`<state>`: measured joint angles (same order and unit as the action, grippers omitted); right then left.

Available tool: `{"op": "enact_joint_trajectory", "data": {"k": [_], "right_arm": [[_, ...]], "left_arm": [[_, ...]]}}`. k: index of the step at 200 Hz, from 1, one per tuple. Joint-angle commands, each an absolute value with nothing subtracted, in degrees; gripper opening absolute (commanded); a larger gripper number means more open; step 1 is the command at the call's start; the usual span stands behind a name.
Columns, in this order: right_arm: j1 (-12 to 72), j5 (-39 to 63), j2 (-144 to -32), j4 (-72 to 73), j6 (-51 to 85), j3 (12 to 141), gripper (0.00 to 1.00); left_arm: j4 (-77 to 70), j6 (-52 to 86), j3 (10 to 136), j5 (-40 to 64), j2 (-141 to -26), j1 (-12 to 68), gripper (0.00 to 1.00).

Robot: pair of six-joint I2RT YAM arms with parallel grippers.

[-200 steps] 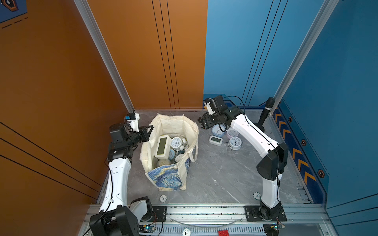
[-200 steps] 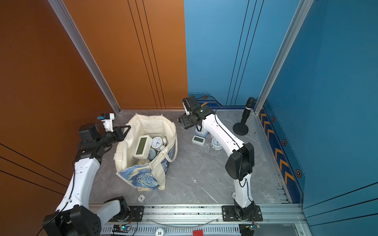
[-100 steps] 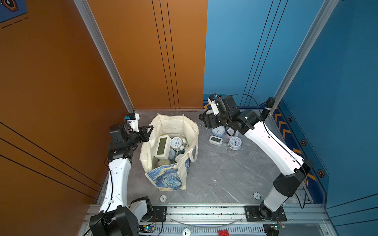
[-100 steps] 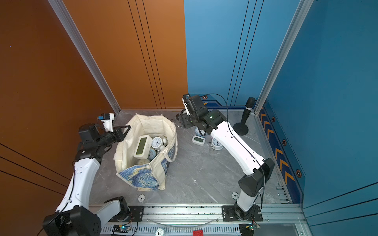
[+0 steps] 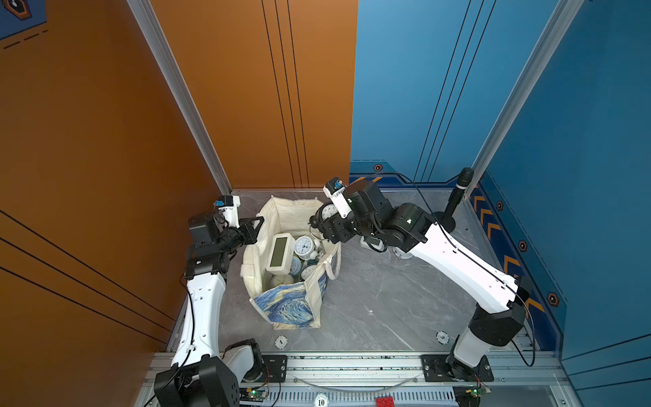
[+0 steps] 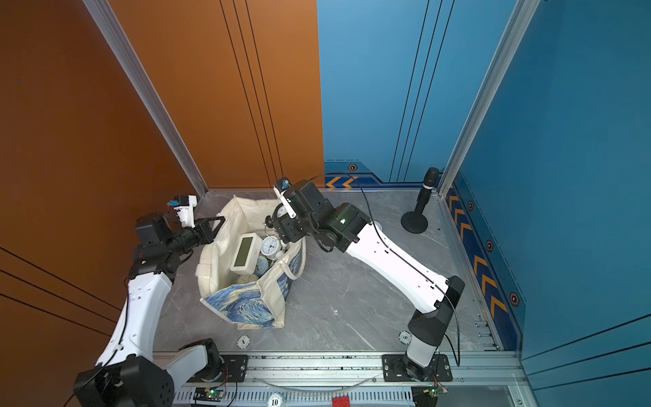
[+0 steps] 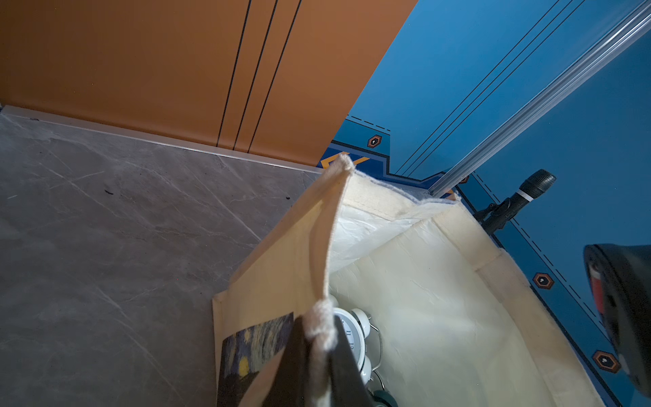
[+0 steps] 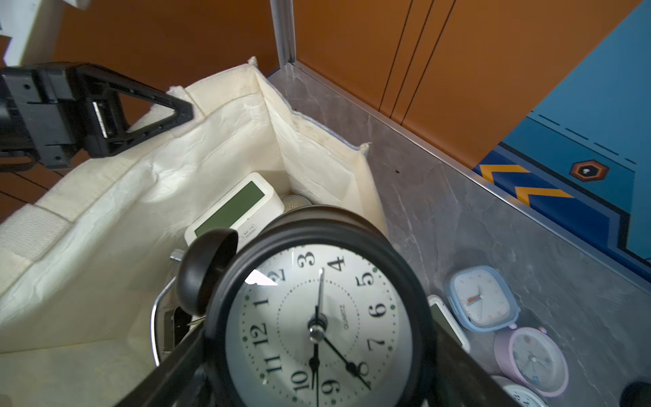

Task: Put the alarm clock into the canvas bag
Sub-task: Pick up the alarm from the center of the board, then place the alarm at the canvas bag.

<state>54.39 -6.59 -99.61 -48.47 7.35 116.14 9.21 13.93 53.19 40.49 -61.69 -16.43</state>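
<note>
We see the left gripper [image 7: 318,349], jaws pinched shut on the rim of the canvas bag [image 5: 281,310]; the right gripper [image 5: 324,222], jaws spread wide, clasps the alarm clock [image 8: 317,327] above it.

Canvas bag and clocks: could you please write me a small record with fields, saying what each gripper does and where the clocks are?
left gripper: shut on rim of canvas bag, holding its mouth open
right gripper: closed around black twin-bell alarm clock, raised at the bag's rim, not yet inside
inside bag: white digital clock, white twin-bell clock, others partly hidden
on table: blue square clock, pink round clock
task state: held clock not yet released
</note>
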Motion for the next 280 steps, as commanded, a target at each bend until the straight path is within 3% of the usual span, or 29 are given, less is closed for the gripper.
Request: {"op": "enact_joint_trajectory", "data": {"k": [1, 170, 280], "right_arm": [[56.47, -3.46, -102.24, -45.97, 8.77, 119.14, 0.74], [62.75, 9.87, -122.92, -47.55, 12.39, 126.39, 0.73], [63.81, 0.7, -137.72, -61.19, 7.24, 132.4, 0.74]], "left_arm": [[6.95, 13.36, 52.82, 40.47, -59.9, -16.44, 0.0], [6.99, 13.29, 52.87, 40.61, -60.01, -16.35, 0.0], [7.01, 13.18, 52.95, 40.64, -60.24, -16.44, 0.0]]}}
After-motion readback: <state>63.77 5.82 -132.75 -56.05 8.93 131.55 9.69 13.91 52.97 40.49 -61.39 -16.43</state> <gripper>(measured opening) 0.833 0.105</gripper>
